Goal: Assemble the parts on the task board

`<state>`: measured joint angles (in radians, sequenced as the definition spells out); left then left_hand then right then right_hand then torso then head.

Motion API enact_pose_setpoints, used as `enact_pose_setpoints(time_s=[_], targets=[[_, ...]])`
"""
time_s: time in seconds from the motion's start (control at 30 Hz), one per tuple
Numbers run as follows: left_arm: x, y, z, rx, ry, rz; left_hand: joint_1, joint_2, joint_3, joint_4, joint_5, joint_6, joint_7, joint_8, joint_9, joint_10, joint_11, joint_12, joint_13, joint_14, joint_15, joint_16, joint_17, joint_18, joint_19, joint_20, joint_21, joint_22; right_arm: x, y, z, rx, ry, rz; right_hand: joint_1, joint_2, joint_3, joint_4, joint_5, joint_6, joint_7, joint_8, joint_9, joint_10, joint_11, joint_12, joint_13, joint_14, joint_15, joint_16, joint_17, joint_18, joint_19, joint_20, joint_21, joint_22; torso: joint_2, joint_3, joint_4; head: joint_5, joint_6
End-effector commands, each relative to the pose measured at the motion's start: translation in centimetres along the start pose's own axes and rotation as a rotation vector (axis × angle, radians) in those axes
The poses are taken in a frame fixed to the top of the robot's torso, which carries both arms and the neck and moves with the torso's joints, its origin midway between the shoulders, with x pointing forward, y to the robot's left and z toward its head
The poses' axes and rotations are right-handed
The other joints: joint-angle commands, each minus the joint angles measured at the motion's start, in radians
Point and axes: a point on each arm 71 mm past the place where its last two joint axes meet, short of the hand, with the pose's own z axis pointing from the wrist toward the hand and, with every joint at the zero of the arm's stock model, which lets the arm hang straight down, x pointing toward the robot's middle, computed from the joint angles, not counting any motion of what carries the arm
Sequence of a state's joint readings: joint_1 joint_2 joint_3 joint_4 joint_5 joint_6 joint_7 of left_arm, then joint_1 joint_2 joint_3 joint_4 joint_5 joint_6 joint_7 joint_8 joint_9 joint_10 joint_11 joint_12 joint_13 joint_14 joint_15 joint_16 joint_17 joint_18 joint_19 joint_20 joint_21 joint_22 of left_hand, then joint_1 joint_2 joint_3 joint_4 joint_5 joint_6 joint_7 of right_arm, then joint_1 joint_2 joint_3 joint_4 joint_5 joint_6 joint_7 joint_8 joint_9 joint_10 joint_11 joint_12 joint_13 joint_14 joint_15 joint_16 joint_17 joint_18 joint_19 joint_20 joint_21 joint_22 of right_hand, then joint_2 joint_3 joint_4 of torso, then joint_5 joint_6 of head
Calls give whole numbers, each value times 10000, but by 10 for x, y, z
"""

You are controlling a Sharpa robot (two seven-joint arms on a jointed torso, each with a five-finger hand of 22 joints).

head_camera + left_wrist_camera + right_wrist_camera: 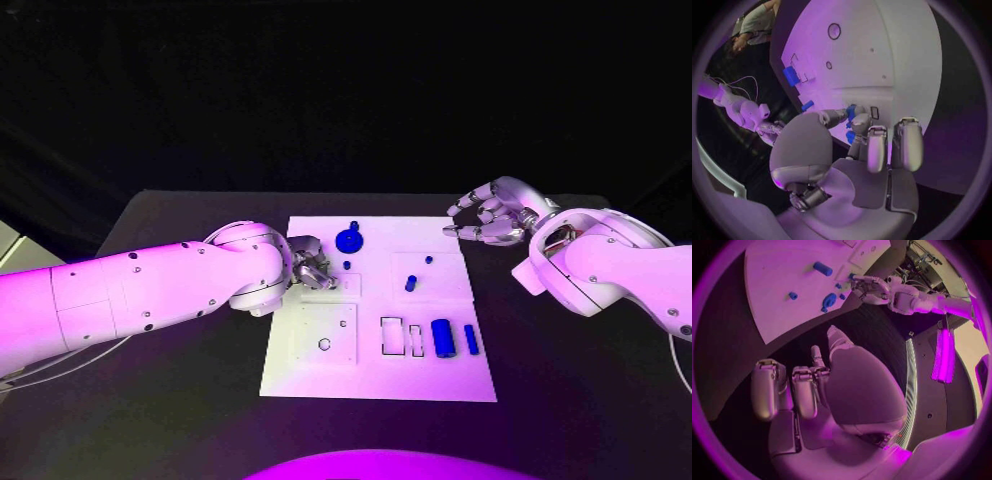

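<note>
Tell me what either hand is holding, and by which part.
The left hand pinches a small blue part in its fingertips; where exactly can't be told. The right hand holds nothing.

light: magenta wash, dim room | glare: task board (378,370) bright | wrist views: fisheye-bent edges

- One task board (378,375), a single white plate on my worktop (188,390).
- Six blue parts I can count on the board in my head view: one round disc-like part (349,240), one tiny part (346,265) beside my left fingers, one small part (427,261), one short upright part (411,283), one thick cylinder (444,338) and, making it six, one thin bar (472,339).
- Two arms of mine, each with one robot hand: the left robot hand (307,263) and the right robot hand (492,214).
</note>
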<state>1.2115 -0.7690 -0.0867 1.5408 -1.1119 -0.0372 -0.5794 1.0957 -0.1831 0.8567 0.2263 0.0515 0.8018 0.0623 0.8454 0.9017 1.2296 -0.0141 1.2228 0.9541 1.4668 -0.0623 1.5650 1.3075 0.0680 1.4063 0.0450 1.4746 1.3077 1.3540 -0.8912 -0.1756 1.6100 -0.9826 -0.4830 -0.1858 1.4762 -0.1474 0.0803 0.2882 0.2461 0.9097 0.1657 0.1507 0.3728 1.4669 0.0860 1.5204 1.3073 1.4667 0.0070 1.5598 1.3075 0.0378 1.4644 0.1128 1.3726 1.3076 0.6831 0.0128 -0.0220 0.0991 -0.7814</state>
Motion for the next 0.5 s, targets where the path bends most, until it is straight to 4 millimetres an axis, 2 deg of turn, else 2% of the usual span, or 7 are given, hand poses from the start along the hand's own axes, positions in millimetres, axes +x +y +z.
enact_pose_setpoints(time_s=[0.03, 0.5], targets=[[3, -1, 1, -57, 194, 207, 28, 67, 1657, -1644, 33, 114, -86, 22, 11, 61, -19, 32, -21, 1040, -55, 58, 2633, -143, 57, -7, 35, 208, 2, 1, 0, -95, 111, -112, -64, -8, 51, 16, 54, -29, -44, 15, -11, 620, -86, -3, 2234, 944, -37, -32, 2247, 94, 160, -69, -22, 1269, 1, 2, 0, 4, 1], [6, -3, 4, -209, 699, 149, -5, 52, 1682, -1688, 53, 154, -93, 20, -9, 121, -26, 71, 42, 1040, -62, 58, 2633, -146, 70, -12, 41, 225, 2, 2, 0, -96, 134, -108, -87, 2, 55, 19, 55, -31, -45, 21, -13, 619, -86, -5, 2233, 943, -38, -33, 2246, 94, 160, -70, -25, 1269, 7, 15, -17, 7, -58]])
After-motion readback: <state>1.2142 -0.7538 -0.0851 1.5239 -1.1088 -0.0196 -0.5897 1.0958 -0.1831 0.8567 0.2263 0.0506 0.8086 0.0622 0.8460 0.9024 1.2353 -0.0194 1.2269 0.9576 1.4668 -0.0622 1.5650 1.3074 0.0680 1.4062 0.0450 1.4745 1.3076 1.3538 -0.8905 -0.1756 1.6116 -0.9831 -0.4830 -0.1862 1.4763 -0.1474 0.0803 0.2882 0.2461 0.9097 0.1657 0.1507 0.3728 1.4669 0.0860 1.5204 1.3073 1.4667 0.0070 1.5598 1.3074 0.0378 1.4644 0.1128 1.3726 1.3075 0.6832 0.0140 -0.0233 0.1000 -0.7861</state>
